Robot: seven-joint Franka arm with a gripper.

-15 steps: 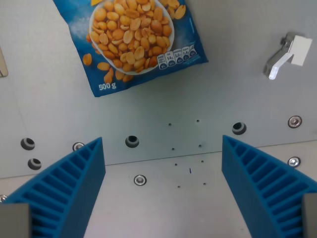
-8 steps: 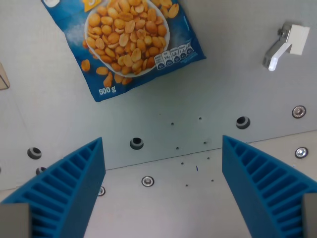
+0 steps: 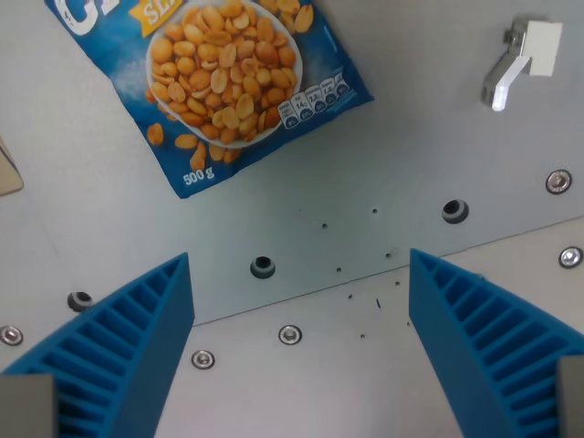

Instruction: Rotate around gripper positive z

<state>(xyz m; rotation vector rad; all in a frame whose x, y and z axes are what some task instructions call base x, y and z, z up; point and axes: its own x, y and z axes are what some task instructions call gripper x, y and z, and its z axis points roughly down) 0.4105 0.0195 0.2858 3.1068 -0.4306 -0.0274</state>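
No object is named by the task, which is a pure rotation of the gripper (image 3: pixel 301 347) about its own z axis, so progress can only be read from how the tabletop lies in the wrist view; the seam between the two grey plates is seen running tilted, lower at the wrist view's left and higher at its right, and it is judged that the turn is under way, while how much remains cannot be told, since no target angle is given. At the far left a beige edge (image 3: pixel 7 172) of something is cut off by the frame and cannot be identified. The left blue ribbed finger (image 3: pixel 128 351) is seen low in the frame, with nothing touching it. Above it, the blue peanut bag (image 3: pixel 219 82) lies flat on the grey table (image 3: pixel 109 237), well apart from the fingers; "500 g" can be read near its lower corner, a row of small nutrition boxes is printed beside the pictured bowl of nuts, and the large white and yellow lettering at the top is cropped and cannot be made out. The jaws are held wide, with bare plate, screw heads and holes between them, and nothing is gripped. At the upper right a small white bracket (image 3: pixel 520 59) stands on the plate, and the right blue finger (image 3: pixel 488 342) is seen below it.
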